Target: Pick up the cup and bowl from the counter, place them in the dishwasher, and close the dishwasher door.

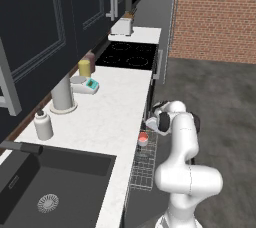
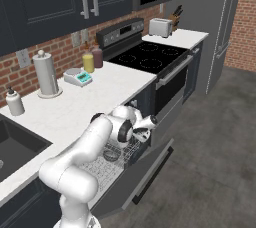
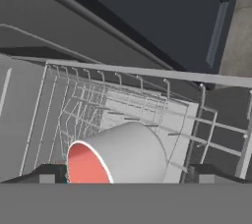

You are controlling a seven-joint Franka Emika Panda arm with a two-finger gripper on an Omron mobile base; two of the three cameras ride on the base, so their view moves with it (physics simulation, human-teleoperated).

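The pincer point(image 3: 125, 179) hangs low over the pulled-out rack with its two dark tips spread wide, one either side of the cup point(image 3: 120, 156) and, as far as I can see, touching neither flank, so it looks released rather than gripping.

Going by size: behind and above the pincer runs the counter point(image 1: 112, 117), white and speckled, with nothing of the task left on the stretch I can see. Directly below it is the dishwasher point(image 2: 131, 164), its rack drawn out, and further below and outward the dishwasher door point(image 2: 142, 174) stands partly open, slanting upward. Just beside the pincer, a little deeper in the rack, the dark bowl point(image 2: 111, 155) sits among the wires. Smallest is the cup, lying on its side between the tips, its salmon-red mouth turned toward the hand.

The cup looks rigid, light and smooth, so I'd judge it could roll on the wires; if it needs resetting, a grip across its short pale sides would suit. The door seems the stiff, heavier thing left to handle, best pushed up from its outer edge.
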